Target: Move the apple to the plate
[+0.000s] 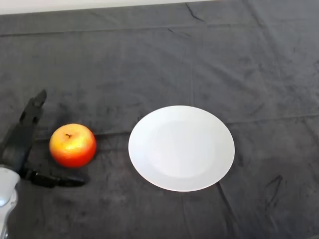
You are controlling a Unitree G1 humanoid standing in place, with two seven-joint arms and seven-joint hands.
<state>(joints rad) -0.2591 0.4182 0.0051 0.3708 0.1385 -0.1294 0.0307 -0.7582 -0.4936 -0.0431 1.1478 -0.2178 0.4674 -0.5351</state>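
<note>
A red and yellow apple (73, 145) sits upright on the dark cloth at the left, stem up. To its right lies a white plate (181, 148) with nothing on it, a small gap between the two. My left hand (19, 144) is at the left edge, just left of the apple. Its fingers (33, 109) stretch straight past the apple's far left side, and the thumb (57, 179) reaches along the cloth under the apple's near side. The hand is open, bracketing the apple without closing on it.
A dark wrinkled cloth (199, 59) covers the whole table. A pale strip of wall or table edge (75, 5) runs along the top.
</note>
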